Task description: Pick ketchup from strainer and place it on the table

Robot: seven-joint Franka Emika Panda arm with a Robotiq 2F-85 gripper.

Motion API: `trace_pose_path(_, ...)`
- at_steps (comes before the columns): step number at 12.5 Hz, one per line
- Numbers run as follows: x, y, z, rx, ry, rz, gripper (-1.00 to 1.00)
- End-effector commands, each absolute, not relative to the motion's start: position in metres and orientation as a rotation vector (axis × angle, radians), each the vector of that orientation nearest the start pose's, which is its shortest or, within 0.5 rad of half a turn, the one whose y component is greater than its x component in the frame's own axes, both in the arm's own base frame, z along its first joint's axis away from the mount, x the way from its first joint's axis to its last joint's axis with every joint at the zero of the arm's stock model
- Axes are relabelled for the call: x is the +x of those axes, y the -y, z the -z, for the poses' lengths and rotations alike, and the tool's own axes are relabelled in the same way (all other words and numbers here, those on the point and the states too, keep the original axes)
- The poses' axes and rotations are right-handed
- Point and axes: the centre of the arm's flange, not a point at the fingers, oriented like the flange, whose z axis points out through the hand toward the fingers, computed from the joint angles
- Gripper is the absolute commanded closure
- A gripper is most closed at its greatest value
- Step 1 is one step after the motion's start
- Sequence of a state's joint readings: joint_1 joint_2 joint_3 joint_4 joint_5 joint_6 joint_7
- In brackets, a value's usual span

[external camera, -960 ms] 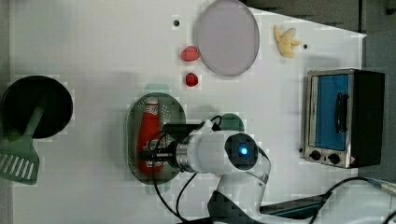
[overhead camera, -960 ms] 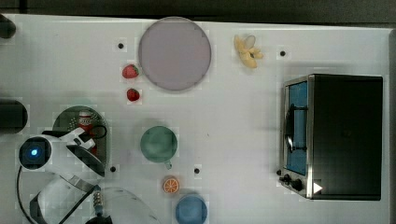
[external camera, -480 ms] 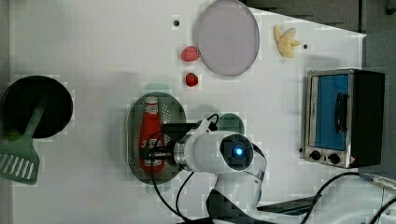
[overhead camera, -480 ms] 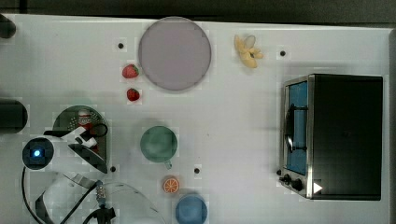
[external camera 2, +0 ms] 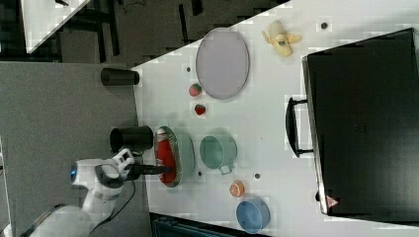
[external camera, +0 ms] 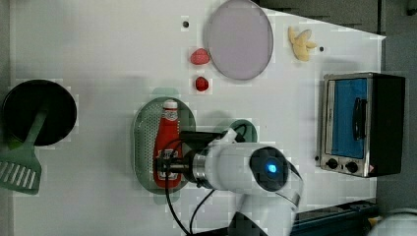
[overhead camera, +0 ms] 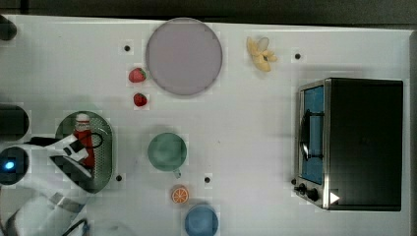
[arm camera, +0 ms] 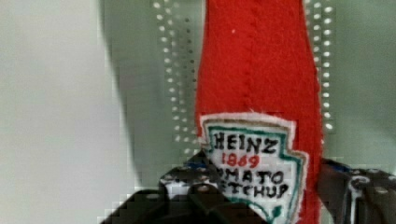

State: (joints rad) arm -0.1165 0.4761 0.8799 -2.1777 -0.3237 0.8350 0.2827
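The gripper [external camera: 166, 166] seems clamped on the ketchup [external camera: 166, 147], which is being lifted out of the strainer [external camera: 142, 142]. Lift step; next, lift clear and set it on the table [external camera: 98, 54].

Up close from my wrist, the red felt ketchup bottle [arm camera: 261, 93] carries a white stitched label [arm camera: 254, 168] edged in teal. It reads "HEINZ" in black, "1869" in red beneath it, then "TOMATO KETCHUP" in black, the start of "TOMATO" and of "KETCHUP" hidden by the gripper finger. On the silver-and-black toaster oven [overhead camera: 351, 142], at the lower right of the top view, stands a small white triangle sign [overhead camera: 334, 197].
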Motion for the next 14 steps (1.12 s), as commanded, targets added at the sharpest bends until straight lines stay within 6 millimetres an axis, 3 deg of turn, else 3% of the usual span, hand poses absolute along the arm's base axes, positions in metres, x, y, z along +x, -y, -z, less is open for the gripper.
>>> trace_pose_path(1, 0.432, -0.397, -0.332, -2.954, -0.382, -0.135, -0.18)
trace_pose_path(4, 0.468, -0.382, -0.385, -2.945, -0.464, -0.114, -0.18)
trace_pose_path(7, 0.515, -0.341, -0.425, -2.954, -0.593, -0.121, -0.18)
trace_pose_path(10, 0.554, -0.278, -0.446, -2.992, -0.634, -0.140, -0.18)
trace_pose_path(14, 0.593, -0.170, -0.455, -3.026, -0.763, -0.071, -0.18)
